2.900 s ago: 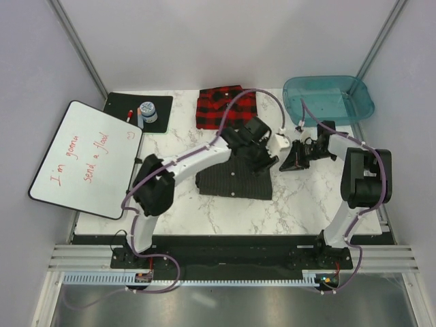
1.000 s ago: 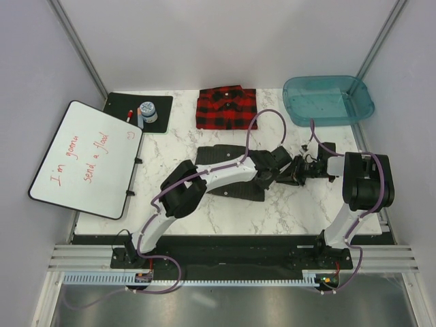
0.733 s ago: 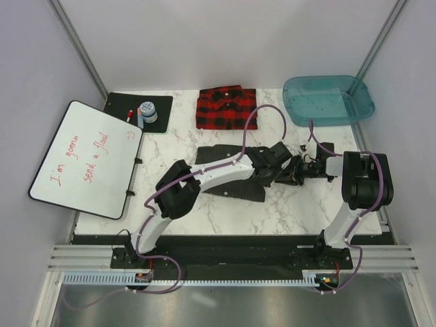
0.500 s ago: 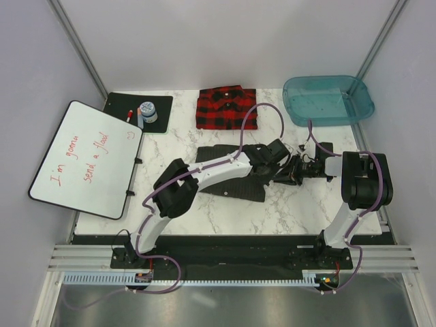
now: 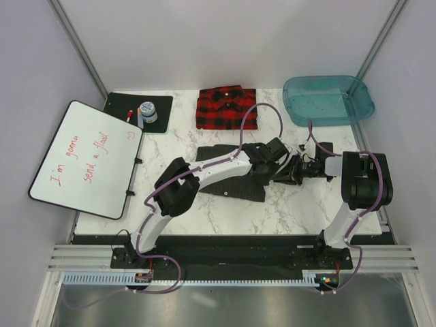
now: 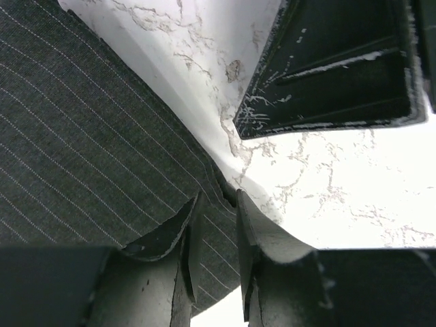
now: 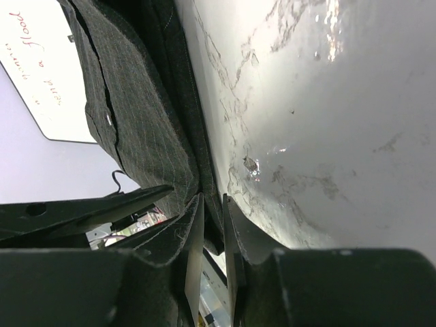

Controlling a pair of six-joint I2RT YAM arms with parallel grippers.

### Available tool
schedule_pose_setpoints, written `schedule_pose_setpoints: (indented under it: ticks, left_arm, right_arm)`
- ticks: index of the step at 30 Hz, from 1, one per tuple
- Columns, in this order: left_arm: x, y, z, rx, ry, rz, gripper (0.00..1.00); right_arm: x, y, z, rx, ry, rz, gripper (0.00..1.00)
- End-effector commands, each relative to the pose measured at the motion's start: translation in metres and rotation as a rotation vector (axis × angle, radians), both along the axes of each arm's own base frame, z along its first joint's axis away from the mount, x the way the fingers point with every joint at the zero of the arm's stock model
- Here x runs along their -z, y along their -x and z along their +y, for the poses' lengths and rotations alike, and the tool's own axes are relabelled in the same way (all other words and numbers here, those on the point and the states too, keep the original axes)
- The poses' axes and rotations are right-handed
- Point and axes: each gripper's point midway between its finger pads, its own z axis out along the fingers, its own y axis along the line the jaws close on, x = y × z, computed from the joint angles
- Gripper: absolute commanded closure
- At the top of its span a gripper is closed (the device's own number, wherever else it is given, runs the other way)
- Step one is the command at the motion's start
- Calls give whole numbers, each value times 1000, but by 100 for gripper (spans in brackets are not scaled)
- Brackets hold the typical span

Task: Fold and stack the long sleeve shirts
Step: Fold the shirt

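Observation:
The red-and-black plaid shirt (image 5: 227, 107) lies folded at the back of the table. The dark pinstripe shirt (image 5: 228, 178) lies in the middle as a low, partly folded band. My left gripper (image 5: 271, 163) is at its right edge. In the left wrist view the left gripper (image 6: 219, 197) stands slightly open, with the pinstripe cloth's edge puckered up in the gap. My right gripper (image 5: 287, 173) meets it from the right. In the right wrist view the right gripper (image 7: 212, 201) is slightly open at a folded edge of the shirt (image 7: 143, 129).
A teal tub (image 5: 328, 100) stands at the back right. A whiteboard (image 5: 85, 158) leans over the left edge. Behind it a black mat (image 5: 153, 122) carries a marker and a small jar. The right gripper's black body (image 6: 334, 68) sits close to the right of the left one.
The pinstripe shirt has kept nearly the same shape as earlier. Since earlier the left gripper has come down; the right gripper has come down less and shifted sideways.

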Motion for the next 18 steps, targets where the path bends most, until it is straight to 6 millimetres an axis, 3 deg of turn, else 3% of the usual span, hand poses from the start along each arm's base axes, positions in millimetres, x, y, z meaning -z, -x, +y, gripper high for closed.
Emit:
schedule_pose_setpoints:
  ticks: [1,5,7,11,14,16,17,18]
  left_arm:
    - [3,-6,-9,0,4,-19,67]
    - [10,-4,-7,5,-12,-12,68]
    - [7,-5,-8,7,-5,-15,74]
    - [-8,-5,-10,18,24,-23,98]
    - [-31,-3,-8,30,59,-40,98]
    - [-34,4,-2,47,61,-30,98]
    - [-46,4,-2,47,88,-40,98]
    - [-43,7,4,49,79,-28,98]
  right_arm:
    - [0,1,3,-8,-27,-1,76]
    - [0,2,4,-10,-31,3,76]
    - [0,3,4,-12,-31,3,76]
    - [-2,1,5,-14,-41,-8,76]
    - [-4,2,8,-18,-65,-19,76]
    - [-7,3,10,-21,-78,-21,77]
    - [-9,0,11,-20,-84,-47,78]
    - [-11,0,13,-23,-92,-50,78]
